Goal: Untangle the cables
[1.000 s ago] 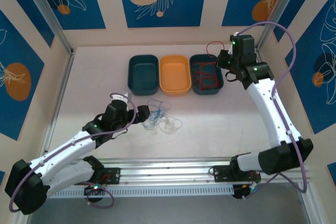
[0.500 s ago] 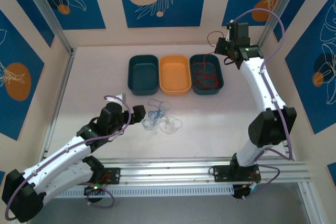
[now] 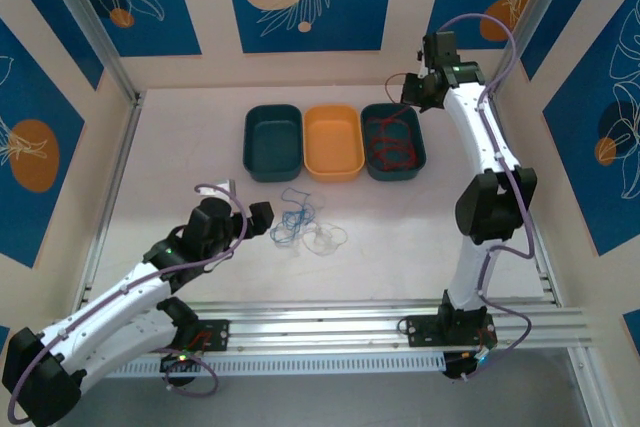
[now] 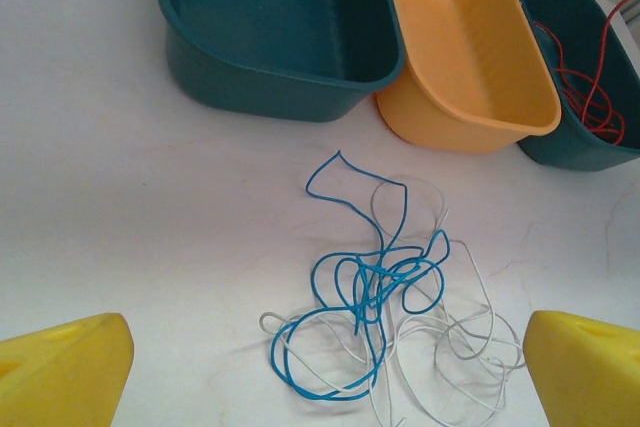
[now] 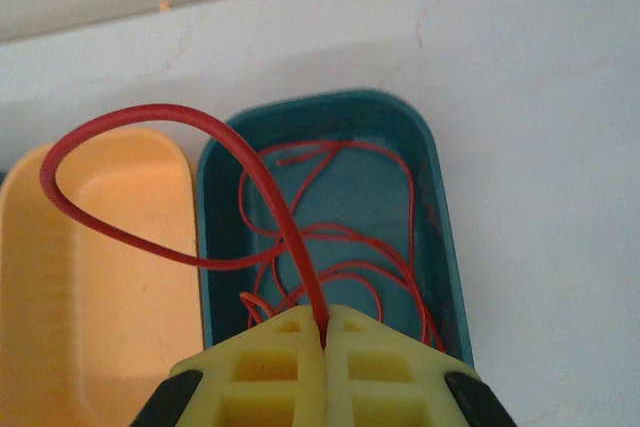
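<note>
On my left, the left pincer (image 4: 325, 372) hangs low over the worktop (image 3: 180, 167) with its yellow fingers (image 4: 62, 372) spread wide apart and nothing between them. Just ahead of it, on the bare surface, lies the tangle: the blue cable (image 4: 365, 287) loops over itself several times, and the white cable (image 4: 450, 347) runs through and under it, trailing off to the right side of the knot. Neither finger touches either wire.

Beyond the tangle, three bins stand side by side in a row. The left teal bin (image 4: 270, 97) is first, then the orange bin (image 4: 470, 67) right against it, and I see nothing lying in either. The right teal bin (image 5: 440, 227) closes the row, with coils of the red cable (image 5: 290, 217) heaped on its floor.

Far right, the right pincer (image 5: 323, 332) is held above that bin, jaws closed tight on the red cable. From the grip, the wire arches up and leftward over the orange bin's edge, then curves back down into the right teal bin.
</note>
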Available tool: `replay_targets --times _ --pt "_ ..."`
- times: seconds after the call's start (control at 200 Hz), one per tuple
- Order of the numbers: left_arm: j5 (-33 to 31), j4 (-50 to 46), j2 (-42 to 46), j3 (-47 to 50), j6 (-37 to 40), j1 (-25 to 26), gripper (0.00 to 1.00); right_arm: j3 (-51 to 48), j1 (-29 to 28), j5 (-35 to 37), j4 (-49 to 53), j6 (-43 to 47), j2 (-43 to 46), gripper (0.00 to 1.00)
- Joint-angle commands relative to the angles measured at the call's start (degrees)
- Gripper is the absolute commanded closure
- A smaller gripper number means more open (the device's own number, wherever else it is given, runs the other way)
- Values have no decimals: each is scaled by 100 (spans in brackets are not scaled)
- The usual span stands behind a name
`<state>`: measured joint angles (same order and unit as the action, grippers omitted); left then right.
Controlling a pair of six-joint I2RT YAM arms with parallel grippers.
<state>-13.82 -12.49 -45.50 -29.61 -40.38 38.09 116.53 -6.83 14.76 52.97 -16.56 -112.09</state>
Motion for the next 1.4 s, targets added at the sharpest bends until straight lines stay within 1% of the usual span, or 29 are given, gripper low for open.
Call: replay_targets --times 0.0,0.2,0.415,0.55,0.775,1.065,1.395 --pt "-103 -43 -36 52 68 -52 0 433 33 -290 908 106 -264 100" --pt "-51 35 -178 25 59 -54 0 1072 33 -592 1589 144 -915 100" --pt "-6 28 -241 27 58 -64 0 1792 36 -615 2198 153 -1737 100" --pt "13 5 -214 61 25 -63 0 2069 45 -417 2323 105 -2185 100" --pt "7 -73 -85 115 -5 -57 0 2462 77 -371 2443 14 -2772 100" --pt "-2 -119 -3 174 -31 -61 0 2381 82 -72 2256 -116 -3160 100" --pt "90 -60 -26 198 -51 -62 0 2244 18 313 2025 -182 -3259 100"
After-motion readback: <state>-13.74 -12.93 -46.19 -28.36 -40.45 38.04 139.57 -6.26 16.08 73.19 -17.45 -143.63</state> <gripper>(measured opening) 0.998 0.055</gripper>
